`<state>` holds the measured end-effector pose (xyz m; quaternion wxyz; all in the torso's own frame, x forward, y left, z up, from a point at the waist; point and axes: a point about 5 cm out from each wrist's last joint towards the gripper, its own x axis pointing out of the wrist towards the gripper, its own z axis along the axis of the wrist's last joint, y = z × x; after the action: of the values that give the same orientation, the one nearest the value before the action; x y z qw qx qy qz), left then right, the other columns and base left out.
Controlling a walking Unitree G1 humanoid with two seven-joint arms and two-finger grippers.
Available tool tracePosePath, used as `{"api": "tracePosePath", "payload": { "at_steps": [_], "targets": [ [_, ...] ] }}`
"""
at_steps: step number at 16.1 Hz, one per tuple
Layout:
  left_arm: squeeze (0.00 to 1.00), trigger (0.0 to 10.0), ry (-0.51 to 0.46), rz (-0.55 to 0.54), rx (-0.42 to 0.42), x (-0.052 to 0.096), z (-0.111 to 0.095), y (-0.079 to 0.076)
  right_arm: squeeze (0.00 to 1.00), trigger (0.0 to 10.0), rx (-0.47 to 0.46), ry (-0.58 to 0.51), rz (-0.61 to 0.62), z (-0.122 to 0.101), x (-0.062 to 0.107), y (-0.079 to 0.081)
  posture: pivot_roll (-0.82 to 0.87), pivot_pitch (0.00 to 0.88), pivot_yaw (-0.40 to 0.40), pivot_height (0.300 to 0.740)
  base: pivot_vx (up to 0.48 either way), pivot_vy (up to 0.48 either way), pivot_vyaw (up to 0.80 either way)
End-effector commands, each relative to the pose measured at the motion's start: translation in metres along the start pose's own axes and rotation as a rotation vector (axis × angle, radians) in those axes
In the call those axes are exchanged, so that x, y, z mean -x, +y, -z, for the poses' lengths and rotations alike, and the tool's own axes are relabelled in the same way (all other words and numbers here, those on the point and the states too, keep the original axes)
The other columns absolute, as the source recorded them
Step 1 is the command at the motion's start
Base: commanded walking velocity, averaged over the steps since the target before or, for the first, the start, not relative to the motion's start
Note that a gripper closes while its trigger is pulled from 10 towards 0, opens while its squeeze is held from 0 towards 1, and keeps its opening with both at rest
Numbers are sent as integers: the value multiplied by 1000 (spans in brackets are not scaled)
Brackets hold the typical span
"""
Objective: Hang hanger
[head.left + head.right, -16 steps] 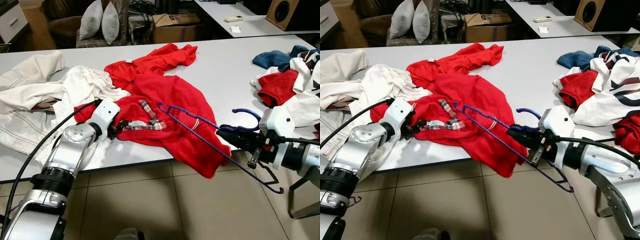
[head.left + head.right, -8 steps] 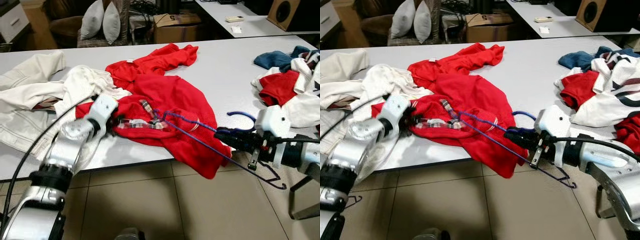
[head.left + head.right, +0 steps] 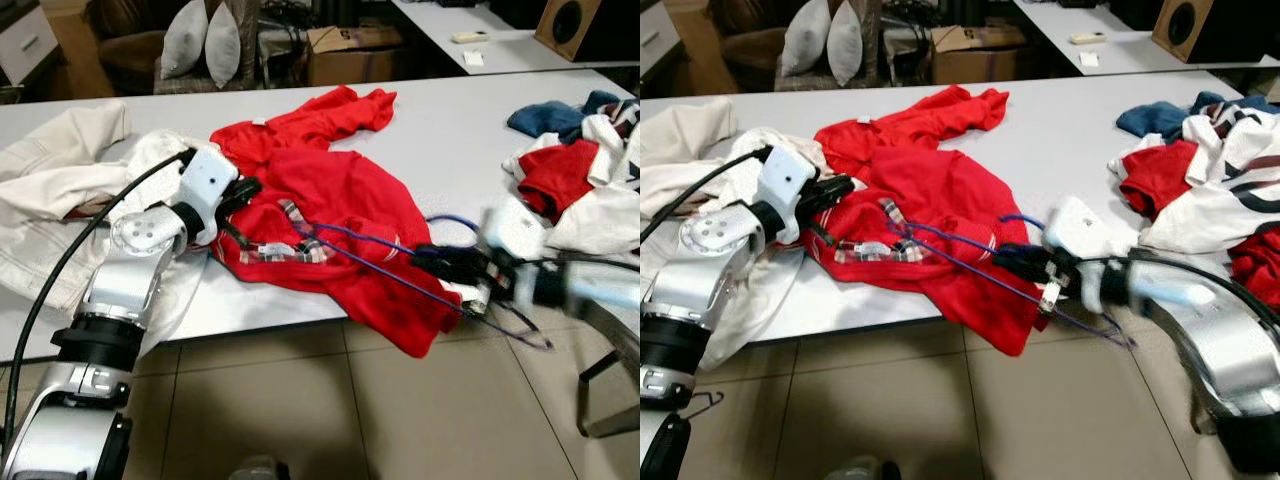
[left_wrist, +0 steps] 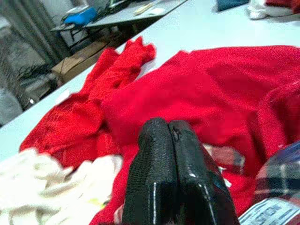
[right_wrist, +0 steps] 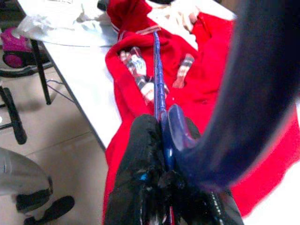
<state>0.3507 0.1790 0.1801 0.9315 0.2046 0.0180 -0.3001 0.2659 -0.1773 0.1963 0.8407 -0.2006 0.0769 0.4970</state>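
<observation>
Since the earlier frames, the left gripper has lifted off the plaid collar and now sits higher over the red garment, while the right gripper has pushed the blue hanger further in, its far tip now at the collar.

From the left eye view, the red garment lies spread on the white table, its lower edge draped over the near side. White clothes are heaped beside the left arm, and a mixed pile of clothes lies at the table's right end. The right arm is blurred.

Seen from the right eye, the hanger runs slantwise from the plaid collar across the red cloth and down past the table edge, with its hook curling up just behind the right gripper.

Looking along the left wrist, the two black fingers press together with nothing between them, hovering over red cloth.

Through the right wrist camera, the black fingers clamp the hanger's blue wire near the base of its hook, and the wire runs straight ahead to the collar.
</observation>
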Motion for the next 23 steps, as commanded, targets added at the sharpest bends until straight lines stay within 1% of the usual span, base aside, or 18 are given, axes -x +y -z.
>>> {"api": "tracePosePath", "payload": {
  "at_steps": [1, 2, 3, 4, 5, 6, 7, 9, 10, 12, 14, 16, 17, 19, 20, 21, 22, 23],
  "targets": [
    [0, 0, 46, 7, -48, 0, 2, 0, 0, 10000, 36, 14, -44, -1, -5, 2, 37, 0, 57, 740, 0, 0, 0],
    [0, 0, 100, -5, -70, 3, 9, 2, 0, 10000, 45, 24, -57, -1, -7, 3, 41, 0, 57, 740, 0, 0, 0],
    [0, 3451, 175, -22, -94, 7, 20, 5, 0, 10000, 56, 44, -69, 1, -7, 3, 43, 0, 55, 740, 0, 0, 0],
    [0, 4863, 202, -32, -100, 9, 23, 6, 0, 10000, 60, 52, -71, 1, -7, 3, 46, 0, 53, 740, 0, 0, 0],
    [0, 10000, 240, -56, -85, 12, 32, 6, 0, 10000, 71, 73, -72, 4, -8, 2, 47, 0, 47, 740, 0, 0, 0],
    [0, 10000, 244, -63, -7, 14, 37, 3, 0, 10000, 84, 92, -70, 6, -8, 1, 48, 0, 43, 740, 0, 0, 0],
    [1000, 10000, 239, -34, 56, 14, 41, -4, 0, 10000, 90, 95, -67, 6, -10, 0, 48, 0, 35, 740, 0, 0, 0],
    [1000, 10000, 269, -3, 44, 15, 48, -15, 0, 10000, 99, 99, -63, 5, -12, 1, 43, 0, 27, 740, 0, 0, 0],
    [1000, 10000, 289, -11, 49, 16, 53, -18, 0, 10000, 103, 101, -62, 5, -12, 2, 41, 0, 19, 740, 0, 0, 0],
    [1000, 10000, 292, -56, 45, 14, 58, -19, 0, 10000, 106, 100, -57, 5, -12, 1, 31, 0, 9, 740, 0, 0, 0],
    [1000, 10000, 281, -59, 44, 13, 55, -20, 0, 10000, 105, 100, -62, 5, -14, 2, 30, 0, 7, 740, 0, 0, 0],
    [1000, 10000, 230, -60, 123, 11, 48, -21, 0, 10000, 105, 103, -66, 6, -15, 3, 37, 0, -3, 740, 0, 0, 0],
    [1000, 10000, 212, -58, 141, 11, 46, -22, 0, 10000, 105, 105, -67, 8, -14, 3, 44, 0, -9, 740, 0, 0, 0],
    [1000, 10000, 234, -46, 115, 10, 51, -24, 0, 10000, 102, 109, -70, 9, -17, 5, 34, 0, 2, 740, 0, 0, 0],
    [1000, 10000, 263, -39, 106, 12, 58, -28, 0, 10000, 98, 108, -65, 9, -17, 6, 29, 0, 9, 740, 0, 0, 0],
    [1000, 10000, 275, -35, 114, 12, 62, -31, 0, 10000, 94, 105, -60, 10, -17, 7, 27, 0, 15, 740, 0, 0, 0],
    [333, 10000, 321, -32, 86, 14, 71, -34, 0, 10000, 91, 103, -51, 9, -17, 7, 24, 0, 21, 740, 0, 0, 0],
    [0, 10000, 347, -43, 42, 16, 75, -33, 0, 10000, 92, 104, -51, 10, -17, 7, 23, 0, 24, 740, 0, 0, 0]
  ]
}}
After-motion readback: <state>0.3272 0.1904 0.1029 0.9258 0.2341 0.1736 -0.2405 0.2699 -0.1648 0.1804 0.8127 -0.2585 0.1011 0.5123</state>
